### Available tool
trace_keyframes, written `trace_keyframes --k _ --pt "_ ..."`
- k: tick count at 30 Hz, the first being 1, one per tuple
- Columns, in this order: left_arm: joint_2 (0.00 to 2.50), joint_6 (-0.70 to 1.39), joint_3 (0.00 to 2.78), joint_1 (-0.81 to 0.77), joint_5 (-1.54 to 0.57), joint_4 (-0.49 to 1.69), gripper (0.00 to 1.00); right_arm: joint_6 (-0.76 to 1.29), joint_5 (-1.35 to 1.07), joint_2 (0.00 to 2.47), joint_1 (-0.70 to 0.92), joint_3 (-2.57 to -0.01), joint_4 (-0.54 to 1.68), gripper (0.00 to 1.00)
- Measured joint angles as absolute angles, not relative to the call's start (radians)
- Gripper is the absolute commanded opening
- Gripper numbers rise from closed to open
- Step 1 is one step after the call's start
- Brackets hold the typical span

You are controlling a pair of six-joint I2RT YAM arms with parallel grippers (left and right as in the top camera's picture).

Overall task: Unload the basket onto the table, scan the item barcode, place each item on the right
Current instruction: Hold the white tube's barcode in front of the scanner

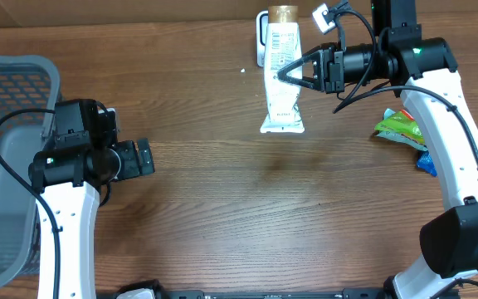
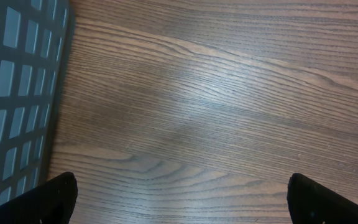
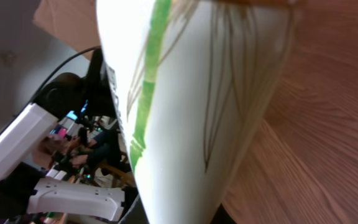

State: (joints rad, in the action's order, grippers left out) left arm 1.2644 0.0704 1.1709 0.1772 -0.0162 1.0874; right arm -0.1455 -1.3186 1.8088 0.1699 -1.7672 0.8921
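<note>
The item is a white tube (image 1: 281,79) with a gold cap (image 1: 284,12), held lengthwise above the far middle of the table with its printed back facing up. My right gripper (image 1: 292,71) comes in from the right and is shut on the tube's middle. The right wrist view is mostly filled by the tube's white side with a green stripe (image 3: 185,112). A small white-grey device (image 1: 260,43) lies partly hidden under the tube's upper end. My left gripper (image 1: 143,158) is open over bare wood at the left, with its dark fingertips (image 2: 55,199) far apart and nothing between them.
A grey mesh basket (image 1: 7,100) stands at the left edge, and its wall (image 2: 11,93) shows beside my left gripper. Green packets (image 1: 401,126) and a blue item (image 1: 426,164) lie at the right, under my right arm.
</note>
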Motion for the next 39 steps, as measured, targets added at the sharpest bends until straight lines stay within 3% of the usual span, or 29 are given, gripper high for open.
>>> trace_keyframes --k 3,11,19,29,39 --pt "1.264 0.07 1.171 0.177 -0.016 1.087 0.99 -0.105 -1.248 1.809 0.17 -1.767 0.891 0.04" --pt "1.264 0.07 1.171 0.177 -0.016 1.087 1.0 0.107 -0.679 1.812 0.199 -1.782 0.971 0.04" --pt "1.264 0.07 1.171 0.177 -0.016 1.087 0.99 0.152 -0.292 1.849 0.222 -2.125 1.108 0.04" --pt "1.264 0.07 1.171 0.177 -0.016 1.087 1.0 0.037 0.157 1.99 0.388 -2.305 0.997 0.04" --pt "1.264 0.07 1.171 0.177 -0.016 1.087 0.99 -0.217 0.63 2.35 0.461 -2.291 0.665 0.04"
